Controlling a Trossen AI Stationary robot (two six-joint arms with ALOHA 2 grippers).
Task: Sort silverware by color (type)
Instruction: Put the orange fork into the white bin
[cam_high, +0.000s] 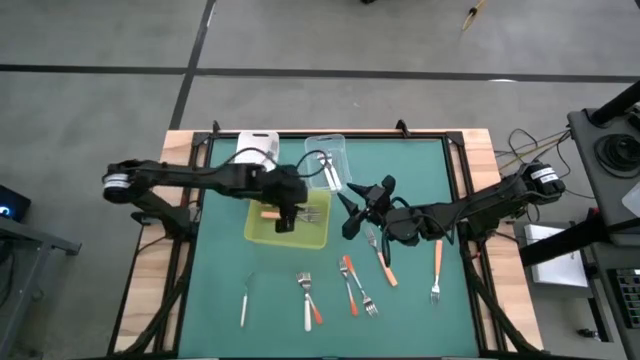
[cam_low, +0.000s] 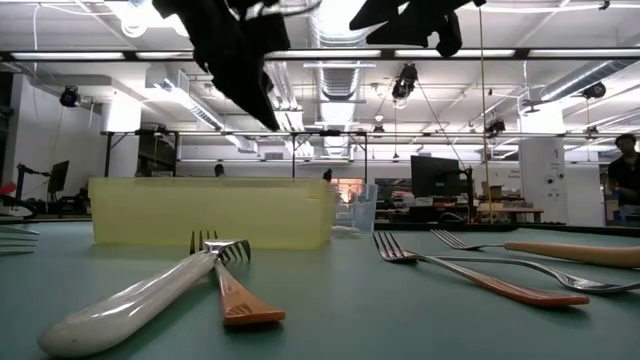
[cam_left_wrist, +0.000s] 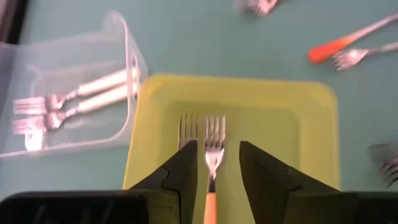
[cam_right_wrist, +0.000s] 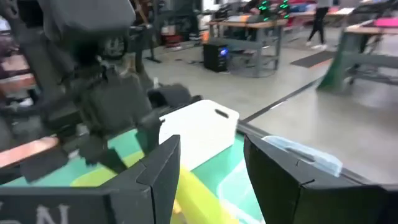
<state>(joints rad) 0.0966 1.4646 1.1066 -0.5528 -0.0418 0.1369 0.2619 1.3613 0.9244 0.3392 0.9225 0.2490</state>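
A yellow-green tray (cam_high: 262, 232) holds an orange-handled fork (cam_left_wrist: 214, 140) and a second fork (cam_left_wrist: 187, 122) lying flat on its floor. My left gripper (cam_left_wrist: 217, 147) hovers open above that tray (cam_left_wrist: 298, 124), slanting down. Its fingers are well above the orange-handled fork without touching it. My right gripper (cam_high: 352, 207) hangs open and level above the table's middle, right of the tray, with nothing between its fingers (cam_right_wrist: 163, 171). Several more forks lie loose on the green mat near the front, some orange-handled (cam_high: 349, 285), two white-handled (cam_high: 244, 303).
A clear tub (cam_left_wrist: 74, 99) behind the tray holds two white-handled forks (cam_left_wrist: 93, 93). A white tub (cam_high: 257, 148) stands at the far left of the mat. In the low view, forks (cam_low: 215, 275) lie close to the near edge, with the tray (cam_low: 210, 212) behind them.
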